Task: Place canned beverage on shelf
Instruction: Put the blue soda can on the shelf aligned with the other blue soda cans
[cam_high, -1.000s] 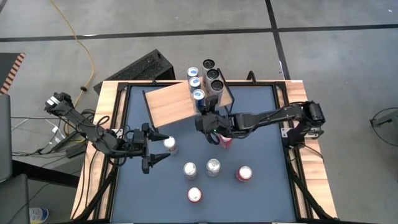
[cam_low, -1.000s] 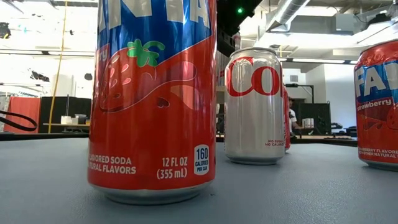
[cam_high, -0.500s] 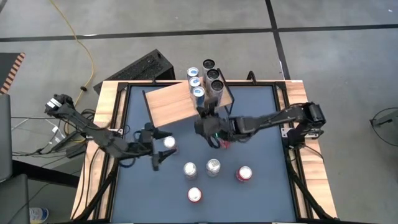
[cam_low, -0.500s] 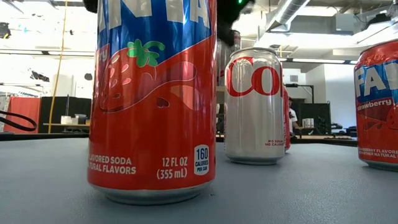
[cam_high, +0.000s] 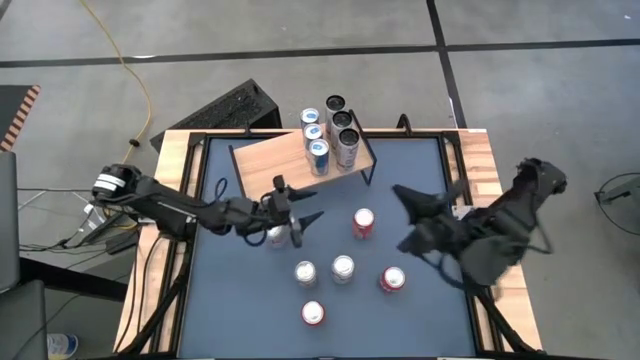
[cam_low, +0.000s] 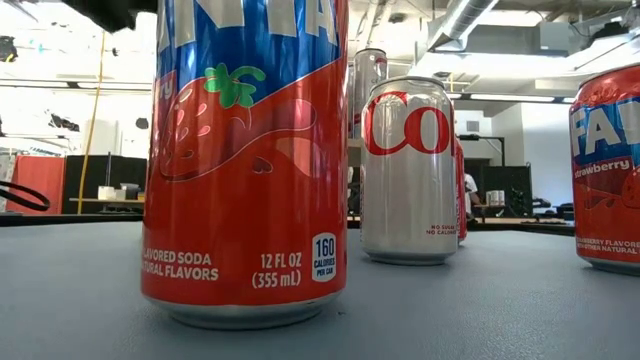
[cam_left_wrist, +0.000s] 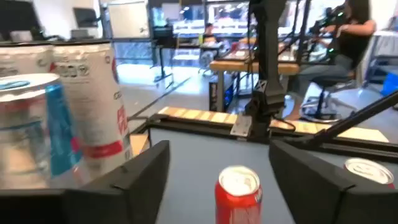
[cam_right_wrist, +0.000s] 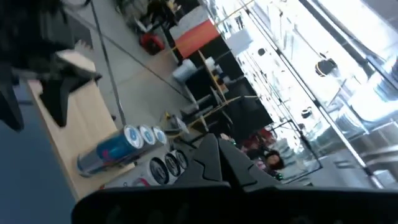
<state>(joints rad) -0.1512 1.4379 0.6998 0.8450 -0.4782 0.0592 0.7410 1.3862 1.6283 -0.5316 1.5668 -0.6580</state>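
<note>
1. While the left gripper (cam_high: 283, 218) reaches mid-table, its jaws spread empty high above a silver can (cam_high: 276, 234) just below the shelf (cam_high: 270, 165).
2. Right gripper (cam_high: 415, 222), jaws pressed together, hangs near the table's right side.
3. Six cans crowd the shelf's far end.

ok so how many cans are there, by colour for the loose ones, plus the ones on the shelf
red cans on the table: 3
silver cans on the table: 3
cans on the shelf: 6
total: 12
</note>
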